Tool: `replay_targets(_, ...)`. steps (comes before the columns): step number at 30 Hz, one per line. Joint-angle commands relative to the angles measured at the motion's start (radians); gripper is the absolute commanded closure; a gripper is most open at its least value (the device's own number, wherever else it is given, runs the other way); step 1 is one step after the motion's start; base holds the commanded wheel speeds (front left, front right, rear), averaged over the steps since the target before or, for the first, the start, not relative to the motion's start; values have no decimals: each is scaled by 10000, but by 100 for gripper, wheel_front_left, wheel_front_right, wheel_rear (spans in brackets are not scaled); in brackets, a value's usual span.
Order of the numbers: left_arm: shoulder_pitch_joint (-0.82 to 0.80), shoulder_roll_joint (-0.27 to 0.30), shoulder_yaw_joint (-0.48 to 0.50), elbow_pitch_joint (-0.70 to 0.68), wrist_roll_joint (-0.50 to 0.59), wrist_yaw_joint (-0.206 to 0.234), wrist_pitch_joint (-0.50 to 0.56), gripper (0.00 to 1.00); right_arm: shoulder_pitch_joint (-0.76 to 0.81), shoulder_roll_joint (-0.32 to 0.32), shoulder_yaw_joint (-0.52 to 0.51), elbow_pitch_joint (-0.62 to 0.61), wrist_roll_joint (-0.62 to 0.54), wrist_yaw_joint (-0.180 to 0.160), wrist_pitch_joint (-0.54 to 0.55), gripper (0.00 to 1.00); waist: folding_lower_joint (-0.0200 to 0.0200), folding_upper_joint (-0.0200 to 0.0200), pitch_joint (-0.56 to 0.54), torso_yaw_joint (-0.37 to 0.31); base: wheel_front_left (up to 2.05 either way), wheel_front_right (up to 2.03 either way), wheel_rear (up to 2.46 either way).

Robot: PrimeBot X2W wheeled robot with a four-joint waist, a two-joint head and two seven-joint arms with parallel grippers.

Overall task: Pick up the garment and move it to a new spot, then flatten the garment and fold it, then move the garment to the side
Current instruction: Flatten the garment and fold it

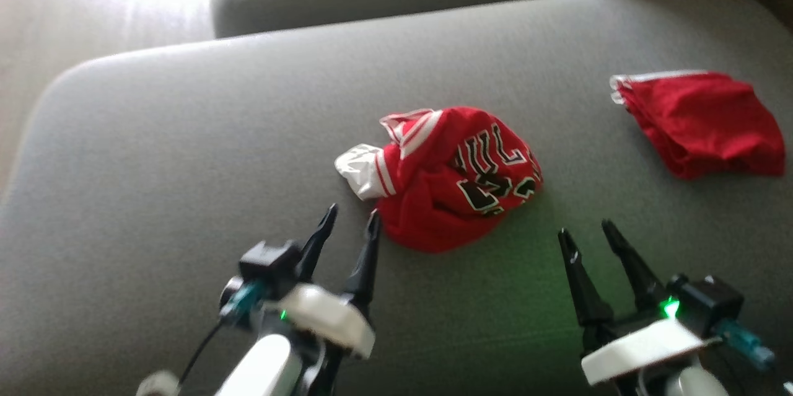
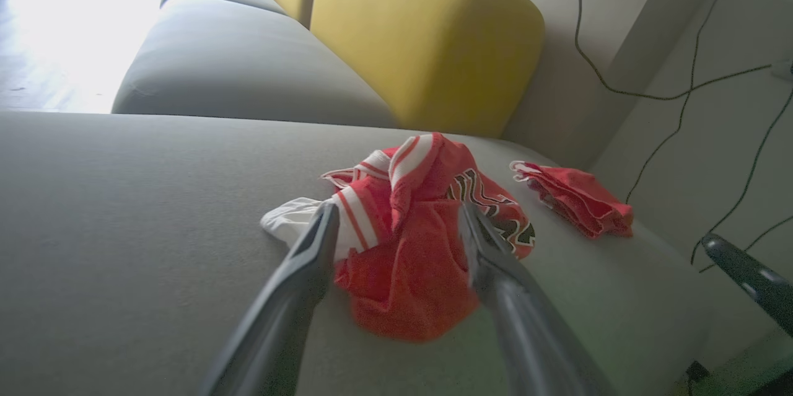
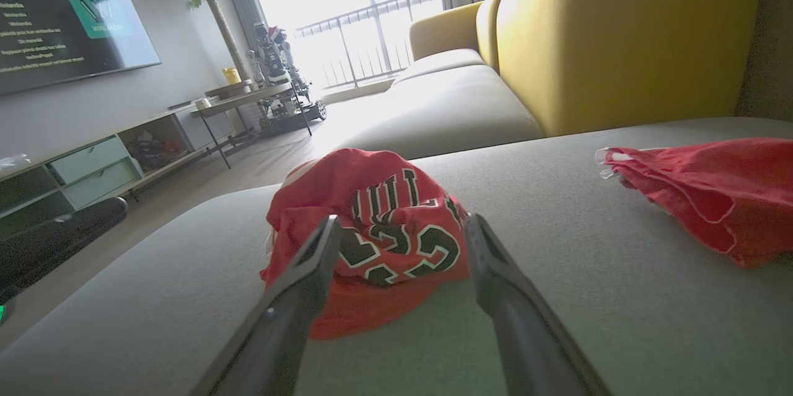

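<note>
Task barely begun, we judge: red jersey (image 1: 452, 179) unlifted, crumpled
It lies mid-frame on the grey cushion (image 1: 186, 154); our left gripper (image 1: 352, 216) and right gripper (image 1: 585, 230), lower frame, flank it with jaws spread, empty; lifting, flattening, folding all remain

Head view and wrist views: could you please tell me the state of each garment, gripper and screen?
Red basketball jersey with black lettering: crumpled heap on the grey sofa cushion, unheld.
Plain red garment with white trim: folded, lying apart at the right.
Left gripper: open, empty, close beside the jersey.
Right gripper: open, empty, short of the jersey.
Wall television: on, showing text.
</note>
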Motion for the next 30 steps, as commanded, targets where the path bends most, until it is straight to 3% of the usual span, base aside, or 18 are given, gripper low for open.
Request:
replay_targets(1, -908, -29, 111, -35, -76, -41, -3, 0, -686, 3, 224, -375, -107, -4, -23, 0, -1, 0, 357, -298, 0, 0, 0)
replay_targets(8, -2931, -29, -790, 1727, -417, 68, 120, 0, -1047, 3, 337, -426, -153, -4, -23, 0, -1, 0, 1012, -834, 0, 0, 0)
replay_targets(17, -4461, -29, -1221, 3713, -1029, 309, 88, 0, -1434, 3, 448, -422, -128, -4, -23, 0, -1, 0, 1561, -1500, 0, 0, 0)
replay_targets(18, -4582, -29, -1233, 3887, -1066, 322, 56, 7, -1465, 3, 445, -423, -119, -4, -23, 0, -1, 0, 1593, -1561, 0, 0, 0)
replay_targets(19, -4692, -29, -1243, 4036, -1108, 322, 19, 53, -1487, 3, 432, -423, -108, -4, -23, 0, -1, 0, 1608, -1614, 0, 0, 0)
replay_targets(20, -4791, -30, -1255, 4170, -1134, 333, -17, 73, -1498, 3, 419, -418, -105, -4, -23, 0, -1, 0, 1611, -1656, 0, 0, 0)
replay_targets(21, -4881, -30, -1282, 4298, -1148, 337, -46, 100, -1502, 3, 413, -407, -99, -4, -23, 0, -1, 0, 1601, -1691, 0, 0, 0)
replay_targets(26, -5164, -30, -1511, 4418, -1542, 137, -102, 100, -1466, 3, 435, -369, 31, -4, -23, 0, -1, 0, 1334, -1898, 0, 0, 0)
replay_targets(30, -5486, -30, -1586, 3507, -3100, -441, 482, 100, -1431, 3, 582, -319, 214, -4, -23, 0, -1, 0, 1028, -2090, 0, 0, 0)
